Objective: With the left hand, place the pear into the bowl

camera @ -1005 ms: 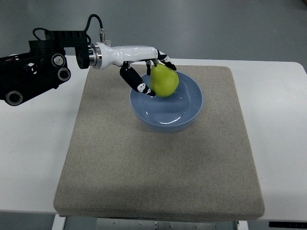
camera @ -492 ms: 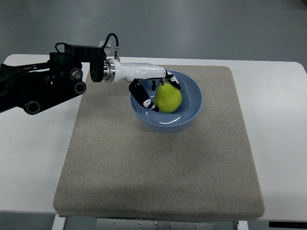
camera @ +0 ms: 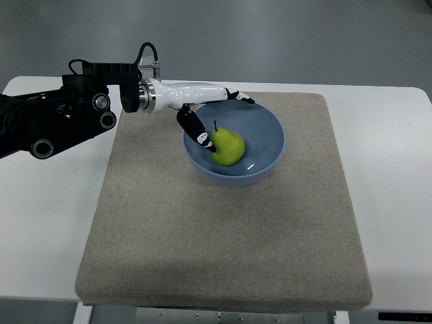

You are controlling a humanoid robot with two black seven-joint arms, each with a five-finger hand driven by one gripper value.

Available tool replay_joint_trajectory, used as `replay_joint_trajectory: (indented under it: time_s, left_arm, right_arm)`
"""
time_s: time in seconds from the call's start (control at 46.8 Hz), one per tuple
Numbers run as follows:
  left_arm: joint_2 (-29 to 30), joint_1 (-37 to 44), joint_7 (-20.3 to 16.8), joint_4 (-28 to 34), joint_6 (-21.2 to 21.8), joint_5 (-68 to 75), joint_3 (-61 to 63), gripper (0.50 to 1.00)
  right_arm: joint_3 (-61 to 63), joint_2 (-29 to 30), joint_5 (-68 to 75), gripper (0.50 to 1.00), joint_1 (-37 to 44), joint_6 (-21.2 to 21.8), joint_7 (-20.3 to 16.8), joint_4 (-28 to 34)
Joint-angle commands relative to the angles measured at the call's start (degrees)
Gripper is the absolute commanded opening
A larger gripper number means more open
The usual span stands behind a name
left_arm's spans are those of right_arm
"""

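Observation:
A yellow-green pear (camera: 227, 146) lies inside the blue bowl (camera: 268, 128), on its left side. The bowl stands at the back middle of a grey mat. My left hand (camera: 217, 115), white with black fingertips, hangs over the bowl's left rim. Its fingers are spread: the thumb (camera: 198, 132) points down beside the pear, and the other fingers reach out above the bowl's back rim. The hand holds nothing. My right hand is out of sight.
The grey mat (camera: 223, 229) covers the middle of a white table (camera: 391, 169). My left arm's black forearm (camera: 61, 118) lies over the table's back left corner. The floor shows beyond the table's far edge.
The hand lowered the pear into the bowl, then let go. Its fingers spread and the hand drew slightly left. The pear settled lower in the bowl.

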Motion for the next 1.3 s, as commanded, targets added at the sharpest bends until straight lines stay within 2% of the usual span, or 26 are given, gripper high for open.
replay_joint_trajectory:
  time_s: [0.0, 0.214, 0.299, 0.492, 0.727, 0.834, 0.984, 1.283]
  left_arm:
    - [0.15, 0.26, 0.09, -0.03, 1.21, -2.75, -1.55, 0.994]
    - [4.01, 1.66, 0.09, 0.23, 1.92, -9.16, -3.58, 0.994]
    - [5.33, 2.54, 0.18, 2.43, 1.74, -13.11, -5.42, 0.996]
    - [6.39, 4.65, 0.8, 7.09, 1.12, -28.58, -6.57, 0.996]
    - [11.66, 4.56, 2.2, 7.27, 0.51, -53.18, -6.65, 0.996]
    - [13.94, 4.74, 3.34, 7.27, -0.37, -63.73, -6.57, 0.996]
    - [14.12, 6.76, 5.36, 7.79, -1.6, -75.78, -6.57, 0.996]
    - [12.36, 9.13, 6.77, 11.57, -8.54, -81.94, -6.57, 0.996]
  right_arm:
    - [0.0, 0.0, 0.0, 0.926, 0.05, 0.0, 0.0, 0.0]
    - [0.0, 0.0, 0.0, 0.926, 0.05, 0.0, 0.0, 0.0]
    - [0.0, 0.0, 0.0, 0.926, 0.06, 0.0, 0.0, 0.0]
    - [0.0, 0.0, 0.0, 0.926, -0.03, 0.0, 0.0, 0.0]
    - [0.0, 0.0, 0.0, 0.926, 0.06, 0.0, 0.0, 0.0]
    - [0.0, 0.0, 0.0, 0.926, -0.03, 0.0, 0.0, 0.0]
    - [0.0, 0.0, 0.0, 0.926, 0.06, 0.0, 0.0, 0.0]
    - [0.0, 0.0, 0.0, 0.926, -0.03, 0.0, 0.0, 0.0]
